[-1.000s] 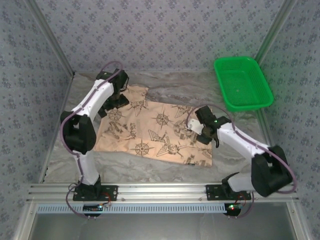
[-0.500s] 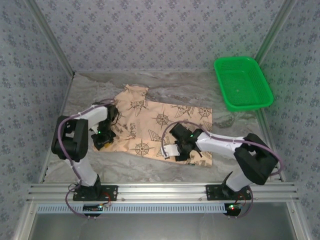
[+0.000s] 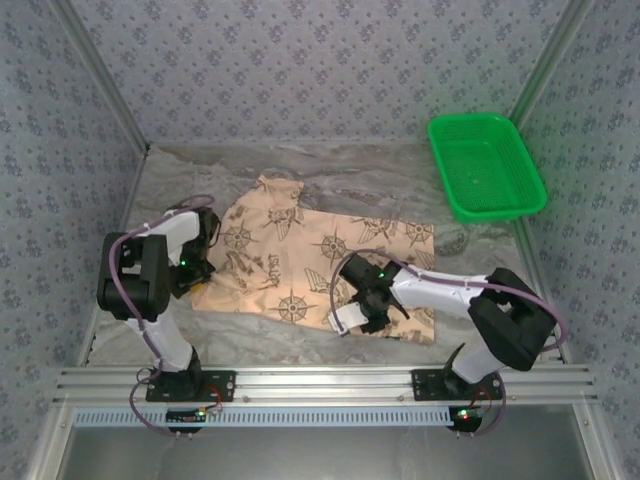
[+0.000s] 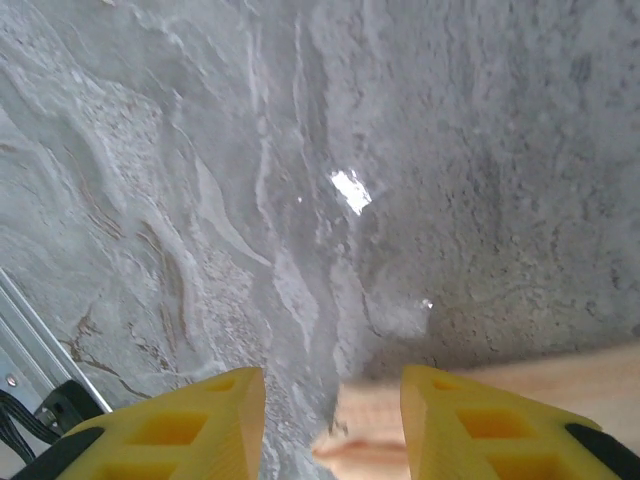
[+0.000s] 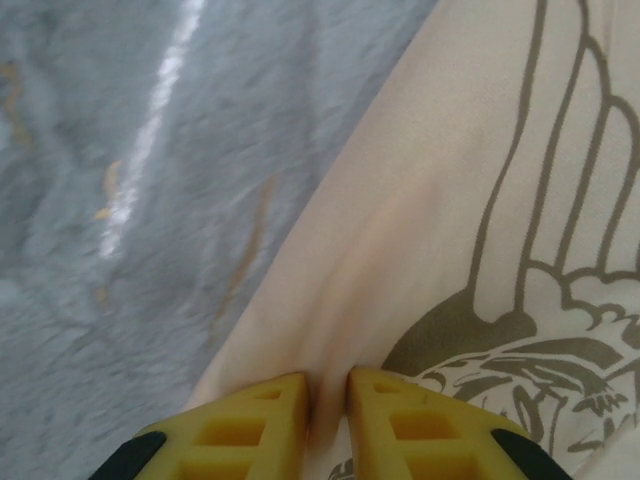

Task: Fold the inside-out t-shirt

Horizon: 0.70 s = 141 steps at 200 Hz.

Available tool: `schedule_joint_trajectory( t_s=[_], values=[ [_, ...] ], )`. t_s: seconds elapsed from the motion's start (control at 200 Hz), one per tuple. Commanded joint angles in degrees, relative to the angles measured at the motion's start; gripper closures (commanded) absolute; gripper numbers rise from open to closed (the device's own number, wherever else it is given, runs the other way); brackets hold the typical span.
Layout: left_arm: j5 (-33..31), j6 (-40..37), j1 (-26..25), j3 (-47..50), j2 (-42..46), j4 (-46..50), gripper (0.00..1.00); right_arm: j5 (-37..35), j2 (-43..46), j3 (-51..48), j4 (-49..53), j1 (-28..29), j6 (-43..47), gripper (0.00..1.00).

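1. Pinching a ridge of shirt (image 5: pixel 450 200) cloth, the right gripper (image 5: pixel 327 385) has its jaws almost together; a second ago it sat wider, further right.
2. The left gripper (image 4: pixel 330 378) stands part-spread, a rolled hem between its jaws and touching one finger; I cannot tell whether it grips. It has come from the far sleeve (image 3: pixel 275 188) to the left edge.
3. Both arms now at the edges suggests a fold is starting.
4. The shirt lies flat mid-table (image 3: pixel 330 165), print up. Its long axis runs left to right, dipping near-right; the neck end likely faces left.
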State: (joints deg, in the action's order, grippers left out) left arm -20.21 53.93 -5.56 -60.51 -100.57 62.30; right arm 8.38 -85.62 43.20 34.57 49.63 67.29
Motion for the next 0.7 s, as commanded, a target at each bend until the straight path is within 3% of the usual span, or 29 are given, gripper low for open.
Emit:
schedule_joint_trajectory(
  t_s=[0.0, 0.09, 0.145, 0.205, 0.26, 0.36, 0.44, 0.515, 0.7],
  values=[
    [-1.9, -2.5, 0.3, 1.3, 0.6, -1.2, 0.6, -2.4, 0.0, -5.9, 12.1, 0.9, 4.5, 0.79],
    [0.3, -5.1, 0.2, 2.3, -0.2, -3.2, 0.7, -5.1, 3.4, -7.2, 11.2, 1.3, 4.5, 0.77],
    [0.7, -5.9, 0.0, 3.1, 0.9, -3.3, 0.71, -6.3, 5.4, -6.9, 10.4, 0.8, 4.4, 0.77],
    [0.9, -6.0, 0.0, 3.2, 3.1, -1.6, 0.68, -4.2, 7.5, -4.5, 9.4, -0.2, 3.2, 0.75],
    [1.5, -5.3, -0.1, 2.4, 5.6, 1.7, 0.58, 1.0, 9.0, -0.8, 7.9, -0.7, 0.9, 0.71],
    [5.4, -2.9, -0.2, 2.5, 9.2, 7.6, 0.53, 8.2, 8.9, 4.1, -6.5, 0.3, -8.4, 0.65],
    [10.1, -1.6, -1.4, 4.2, 11.2, 8.6, 0.53, 12.4, 4.5, 7.4, -19.7, 3.1, -15.7, 0.58],
    [13.3, 0.4, -3.3, 5.6, 11.7, 8.4, 0.53, 9.6, -2.7, 11.6, -30.9, 6.9, -24.0, 0.57],
    [16.2, 5.7, -5.8, 9.5, 8.2, 4.6, 0.52, 7.6, -20.2, 24.0, -39.0, 10.9, -32.2, 0.53]
  ],
)
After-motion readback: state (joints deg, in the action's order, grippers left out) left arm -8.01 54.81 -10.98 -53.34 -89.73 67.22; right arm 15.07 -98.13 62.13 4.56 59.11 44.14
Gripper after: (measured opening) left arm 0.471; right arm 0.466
